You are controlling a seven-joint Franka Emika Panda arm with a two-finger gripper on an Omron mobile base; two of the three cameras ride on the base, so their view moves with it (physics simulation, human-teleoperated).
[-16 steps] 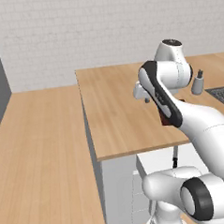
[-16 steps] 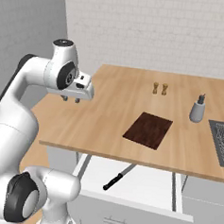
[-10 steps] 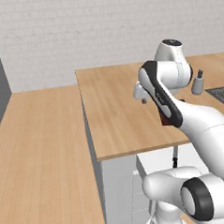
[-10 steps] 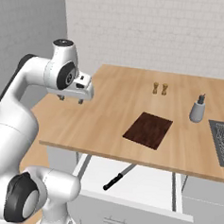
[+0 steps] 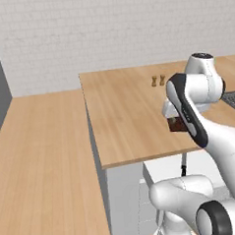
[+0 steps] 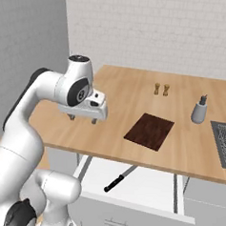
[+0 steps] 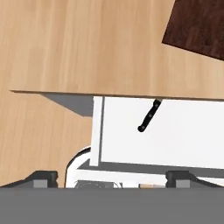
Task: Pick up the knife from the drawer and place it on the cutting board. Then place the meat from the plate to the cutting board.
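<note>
Hand [image 6: 82, 118] of the white arm hovers high above the open drawer, in front of the tabletop's edge, its two dark fingertips [image 6: 94, 120] pointing down and set wide apart with nothing between them; it touches no object. Below the tabletop's front edge the drawer [image 6: 143, 186] stands pulled out, and the knife [image 6: 120, 177] lies loose on its pale floor, handle toward the robot and blade running back under the overhang, as the hand view confirms [image 7: 148, 116]. The cutting board [image 6: 149, 131] rests flat on the tabletop to the right of the hand, well apart from it, with nothing on it. Two small shakers [image 6: 161, 89] and a grey dispenser bottle [image 6: 199, 109] stand farther back and are not in the way. The meat and the plate cannot be located in these views. Judged from this layout, the first step, reaching the knife, is not yet done. The main risk is the descent: the blade end sits beneath the tabletop lip, so a straight drop from the present position would strike the edge, and the hand must first clear it. A second risk is the knife itself, slim and lying flat, which the fingertips could push or skid across the smooth drawer floor if they close off-centre or across the wrong axis.
</note>
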